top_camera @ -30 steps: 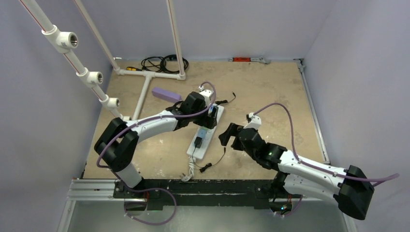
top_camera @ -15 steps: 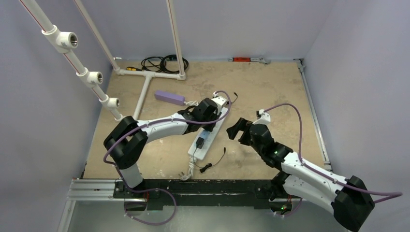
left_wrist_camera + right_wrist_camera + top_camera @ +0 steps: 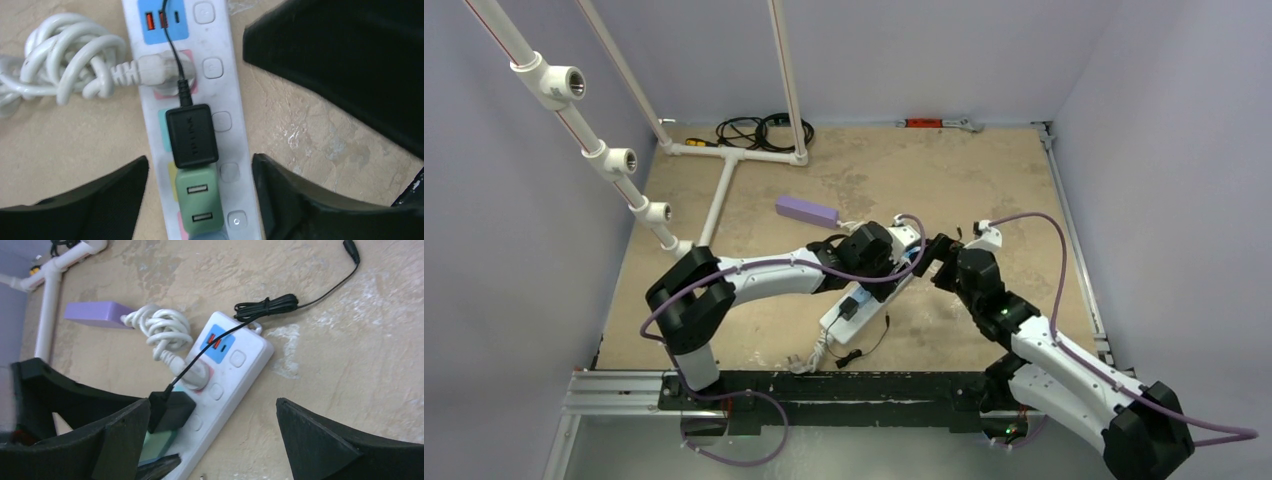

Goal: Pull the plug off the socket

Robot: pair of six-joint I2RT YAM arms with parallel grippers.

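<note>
**Socket** [image 3: 874, 298]: white strip lying on the surface [image 3: 984, 170] near its centre. In the top view its long axis runs from 7 to 1 o'clock, between your two arms.

**Black plug** [image 3: 191, 136]: seated in the strip at 6 o'clock of the white plug [image 3: 160, 70]. Its thin cable [image 3: 172, 47] leaves toward 12 o'clock. Raised lettering on its top seems to read TP-LINK, but it is too faint to be sure. No other writing is legible.

**Green adapter** [image 3: 197, 200]: two USB ports, touching the black plug at its 6 o'clock side.

**Bundled white cord** [image 3: 65, 60]: knotted on the surface at 10 o'clock of the black plug.

**Left tool** [image 3: 200, 164]: open and empty. Its fingers [image 3: 100, 200] straddle the strip, one on each side, probably to pin it down while the plug is pulled.

**Right tool** [image 3: 212, 407]: open and empty, facing the strip's 1 o'clock end. The black plug sits at 8 o'clock in its view, so you are not lined up to grasp it.

**Purple box** [image 3: 807, 211]: at 10 o'clock of the strip and apart from it.
</note>
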